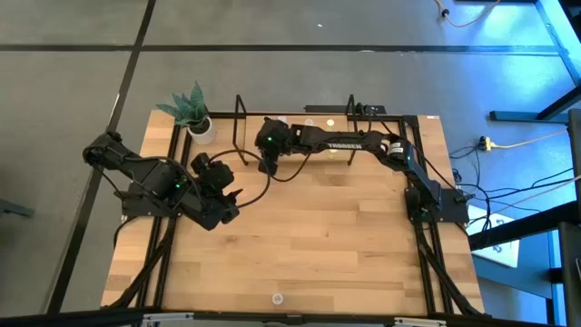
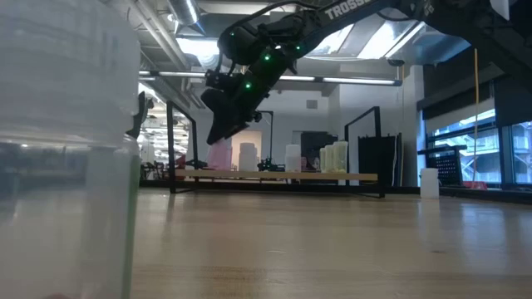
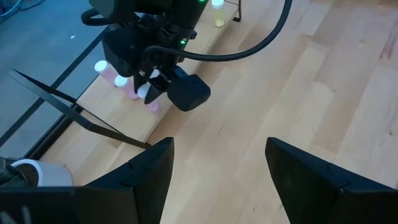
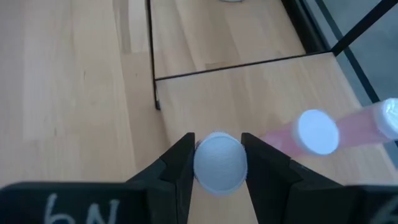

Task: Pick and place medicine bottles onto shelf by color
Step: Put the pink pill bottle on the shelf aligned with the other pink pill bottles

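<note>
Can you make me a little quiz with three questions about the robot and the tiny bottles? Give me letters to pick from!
1. Where is the right gripper?
A. Over the left end of the shelf
B. By the table's front edge
C. Off the table

2. What colour are the bottles standing beside the right gripper on the shelf?
A. Blue
B. Pink
C. Black

3. What is the right gripper doing?
A. Hanging open and empty
B. Shut on a plant
C. Shut on a bottle

Answers:
1. A, the high view shows it at the shelf's left end, near the plant pot.
2. B, the left wrist view shows pink bodies with white tops there.
3. C, the right wrist view shows a round white-topped bottle pinched between its fingers. The left gripper waits open over the table.
</note>
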### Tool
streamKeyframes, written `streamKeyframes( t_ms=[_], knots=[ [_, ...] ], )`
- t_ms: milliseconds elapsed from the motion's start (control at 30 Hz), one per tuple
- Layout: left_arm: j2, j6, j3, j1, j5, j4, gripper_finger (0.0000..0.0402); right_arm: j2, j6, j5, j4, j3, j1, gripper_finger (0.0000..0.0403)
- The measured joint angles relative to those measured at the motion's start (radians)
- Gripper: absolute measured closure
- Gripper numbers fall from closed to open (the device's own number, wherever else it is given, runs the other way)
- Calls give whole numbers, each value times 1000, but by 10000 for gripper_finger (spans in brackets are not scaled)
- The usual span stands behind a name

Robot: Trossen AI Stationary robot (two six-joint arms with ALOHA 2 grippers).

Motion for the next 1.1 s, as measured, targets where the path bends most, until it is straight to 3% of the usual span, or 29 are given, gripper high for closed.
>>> streamKeyframes(
  t_ms=[700, 900, 1100],
  knots=[
    [0, 0, 0, 0, 9, 0, 154, 0, 27, 1, -12, 0, 0, 274],
    [0, 0, 0, 0, 9, 0, 154, 0, 22, 1, -14, 0, 0, 290],
    [0, 0, 0, 0, 9, 1, 154, 0, 20, 1, -13, 0, 0, 234]
  ],
)
